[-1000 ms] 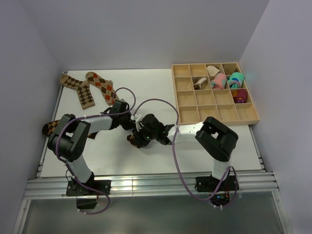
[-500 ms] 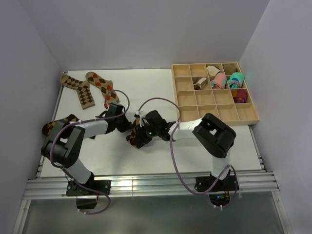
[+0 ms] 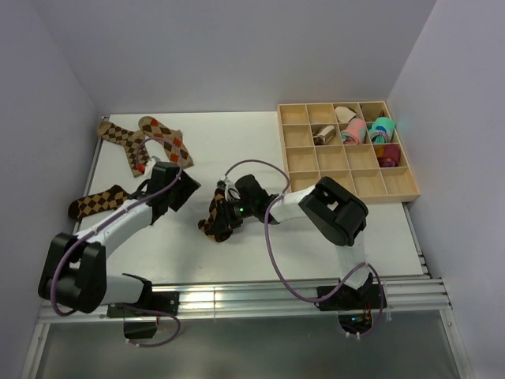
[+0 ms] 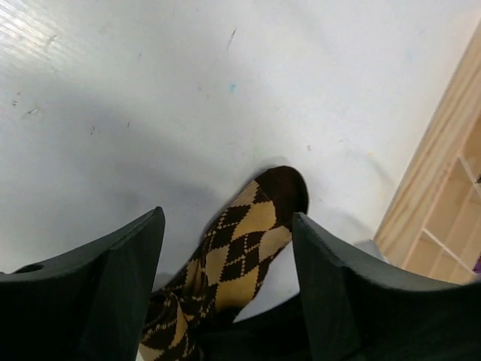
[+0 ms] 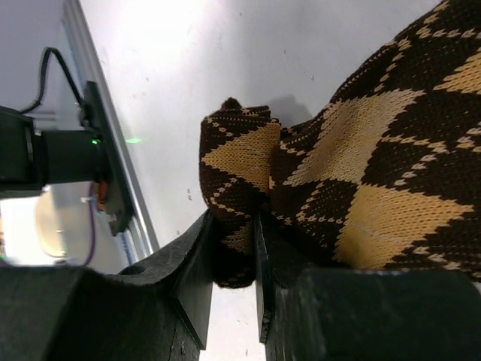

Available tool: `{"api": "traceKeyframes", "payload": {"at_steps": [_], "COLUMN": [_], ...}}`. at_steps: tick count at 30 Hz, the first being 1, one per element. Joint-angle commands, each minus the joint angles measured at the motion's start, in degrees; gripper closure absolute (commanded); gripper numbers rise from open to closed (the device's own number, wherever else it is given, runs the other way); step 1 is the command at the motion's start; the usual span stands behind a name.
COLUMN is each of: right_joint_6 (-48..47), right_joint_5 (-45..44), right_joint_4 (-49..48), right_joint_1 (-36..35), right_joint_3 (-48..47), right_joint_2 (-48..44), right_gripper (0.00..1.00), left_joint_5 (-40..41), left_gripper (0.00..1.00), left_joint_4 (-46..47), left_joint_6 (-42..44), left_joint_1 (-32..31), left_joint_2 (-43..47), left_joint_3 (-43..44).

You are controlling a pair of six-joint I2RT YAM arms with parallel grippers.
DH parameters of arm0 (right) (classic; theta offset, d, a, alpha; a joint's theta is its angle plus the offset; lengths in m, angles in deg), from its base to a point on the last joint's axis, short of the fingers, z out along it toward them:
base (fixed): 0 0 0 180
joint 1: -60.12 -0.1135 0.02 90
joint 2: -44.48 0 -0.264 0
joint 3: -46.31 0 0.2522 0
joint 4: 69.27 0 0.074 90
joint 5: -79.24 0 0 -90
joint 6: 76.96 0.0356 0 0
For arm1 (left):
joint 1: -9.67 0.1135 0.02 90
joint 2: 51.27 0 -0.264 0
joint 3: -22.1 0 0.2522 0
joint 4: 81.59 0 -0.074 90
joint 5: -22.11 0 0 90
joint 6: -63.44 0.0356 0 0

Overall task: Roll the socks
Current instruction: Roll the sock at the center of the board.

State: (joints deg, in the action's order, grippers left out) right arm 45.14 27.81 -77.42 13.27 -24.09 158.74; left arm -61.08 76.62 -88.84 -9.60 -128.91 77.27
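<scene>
No writing, brand, number or sign can be read in any of the three views. The main marking on show is the diamond knit of the socks on the table, and it forms no letters.

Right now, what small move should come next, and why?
Probably ease the left claw forward and close on the brown argyle sock: its dark toe end lies loose beyond that claw's open jaws, while the right claw pinches only a folded edge, so the roll looks unfinished.
</scene>
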Motion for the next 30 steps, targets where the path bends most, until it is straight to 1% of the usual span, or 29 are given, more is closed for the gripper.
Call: {"api": "traceKeyframes", "payload": {"at_steps": [1,3,6,9,11,12,16,26,28,30], "right_joint_6": [3.32,4.63,6.48,7.63,7.72,7.63,6.58,1.57,0.16,-1.15], "right_joint_5": [0.90,0.55,0.11,-0.16,-0.51,-0.60,-0.86,-4.99,-6.30,-7.36], "right_joint_4": [-2.07,-3.65,-6.64,-9.71,-10.87,-11.31,-11.05,-6.13,-5.07,-4.28], "right_joint_1": [0.71,0.88,0.88,0.88,0.80,0.88,0.88,-0.43,-1.14,-1.66], "right_joint_3": [1.00,1.45,2.59,3.99,4.96,5.14,5.40,4.44,4.26,4.26], "right_joint_2": [2.28,2.64,2.99,3.08,2.90,2.99,2.64,0.18,-0.52,-1.05], "right_gripper": [1.00,1.00,1.00,1.00,1.00,1.00,1.00,1.00,1.00,1.00], "left_joint_5": [2.51,-0.12,-2.41,-3.82,-3.47,-3.47,-3.47,-1.27,-1.10,-1.10], "left_gripper": [0.25,0.20,0.17,0.17,0.17,0.17,0.20,0.26,0.29,0.37], "left_joint_4": [-4.18,-4.54,-5.15,-4.01,-3.57,-3.05,0.64,2.23,2.14,2.06], "left_joint_6": [-0.91,-2.49,-6.09,-10.31,-13.12,-13.82,-16.11,-18.75,-18.75,-18.75], "left_joint_1": [0.37,0.28,-0.68,-5.41,-7.18,-8.58,-10.00,-11.32,-11.49,-11.84], "left_joint_2": [5.13,8.99,14.44,18.14,19.11,19.02,17.45,11.38,10.24,9.36], "left_joint_3": [-1.84,-4.22,-9.75,-15.55,-17.06,-17.67,-19.17,-18.03,-17.77,-17.59]}}
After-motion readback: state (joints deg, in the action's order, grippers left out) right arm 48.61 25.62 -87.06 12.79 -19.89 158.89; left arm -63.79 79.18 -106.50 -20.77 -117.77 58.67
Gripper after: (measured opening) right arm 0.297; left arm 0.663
